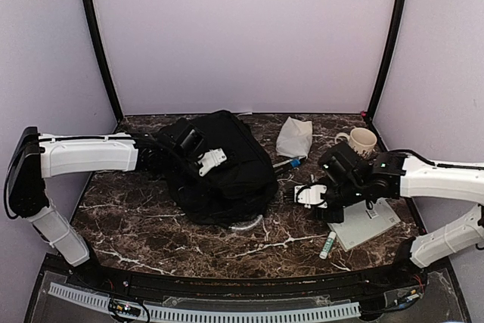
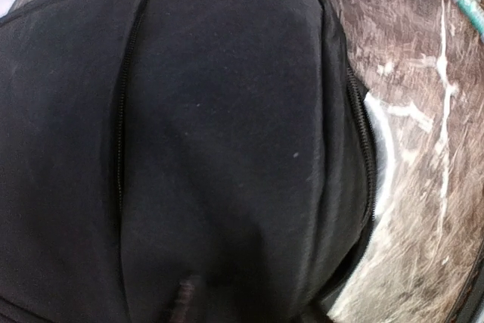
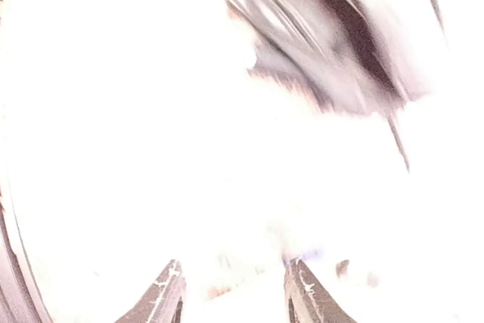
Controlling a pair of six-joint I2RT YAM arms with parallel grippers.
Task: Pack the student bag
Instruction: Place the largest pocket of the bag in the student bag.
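Packing barely begun: the student bag (image 1: pixel 227 168) lies at worktop (image 1: pixel 136 209) centre, while mug (image 1: pixel 361 140), pad (image 1: pixel 365 222) and glue stick (image 1: pixel 327 245) wait from 2 to 5 o'clock; right gripper (image 3: pixel 236 300) spread, left gripper (image 1: pixel 213 159) over the bag, state untellable.

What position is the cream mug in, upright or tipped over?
Upright. In the top view the mug stands on its base, its round mouth facing up and its handle sticking out sideways.
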